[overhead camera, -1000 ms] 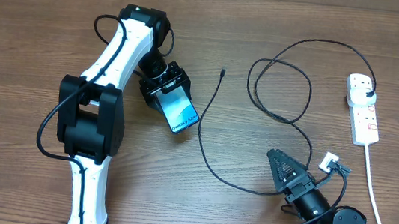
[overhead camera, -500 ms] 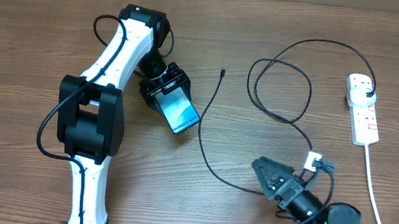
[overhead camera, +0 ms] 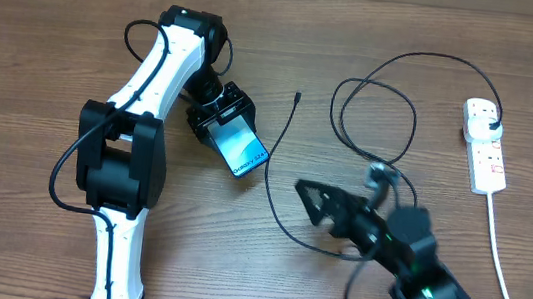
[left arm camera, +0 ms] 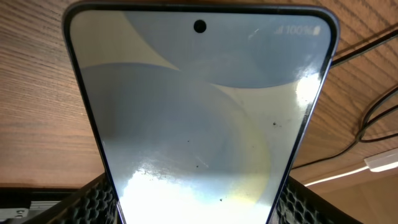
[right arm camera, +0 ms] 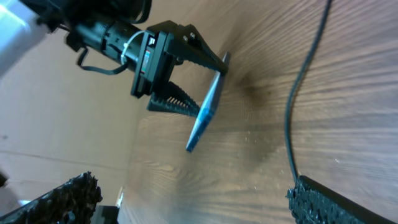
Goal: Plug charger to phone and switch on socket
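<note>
My left gripper (overhead camera: pixel 227 125) is shut on the phone (overhead camera: pixel 242 149) and holds it tilted above the table, lit screen up. The phone fills the left wrist view (left arm camera: pixel 199 106), between the jaws (left arm camera: pixel 199 208). The charger is a thin black cable (overhead camera: pixel 272 175) with its free tip (overhead camera: pixel 297 97) lying on the table right of the phone. It loops to a white plug (overhead camera: pixel 492 123) seated in the white socket strip (overhead camera: pixel 485 149). My right gripper (overhead camera: pixel 316 203) is open and empty, just right of the cable's lower bend. The right wrist view shows the held phone (right arm camera: pixel 205 109) and the cable (right arm camera: pixel 305 81) ahead of the open jaws (right arm camera: pixel 199 205).
The strip's thick white cord (overhead camera: pixel 501 267) runs down the right side to the front edge. The cable's loops (overhead camera: pixel 376 117) lie between the phone and the strip. The left arm (overhead camera: pixel 137 135) spans the left part of the table.
My right arm has swung from the lower right corner leftward and up toward the cable's bend, blurred by motion. The left gripper and phone have not moved.
</note>
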You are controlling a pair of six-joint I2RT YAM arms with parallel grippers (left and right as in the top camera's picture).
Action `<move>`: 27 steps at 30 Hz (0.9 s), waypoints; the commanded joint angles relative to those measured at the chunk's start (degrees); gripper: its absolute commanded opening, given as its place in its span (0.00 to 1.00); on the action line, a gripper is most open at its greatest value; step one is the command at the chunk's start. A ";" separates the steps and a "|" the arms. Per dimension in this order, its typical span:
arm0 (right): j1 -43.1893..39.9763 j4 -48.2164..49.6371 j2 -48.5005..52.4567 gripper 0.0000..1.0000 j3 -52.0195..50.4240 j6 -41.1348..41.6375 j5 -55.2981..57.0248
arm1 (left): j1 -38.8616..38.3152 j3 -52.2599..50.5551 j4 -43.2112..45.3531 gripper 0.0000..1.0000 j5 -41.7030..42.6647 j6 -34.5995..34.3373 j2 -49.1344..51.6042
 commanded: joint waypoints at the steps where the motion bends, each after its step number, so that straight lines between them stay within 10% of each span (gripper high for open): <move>1: 2.67 2.36 10.01 1.00 5.86 -1.01 4.02 | -0.15 1.55 -0.11 0.04 1.36 -2.47 -0.07; 14: 8.04 2.89 40.85 0.98 25.90 1.33 5.01 | -0.15 1.55 1.11 0.04 1.86 -5.88 -0.07; 27: 7.87 9.77 45.77 0.62 26.05 6.64 3.80 | -0.46 1.55 2.19 0.05 4.81 -6.08 -0.07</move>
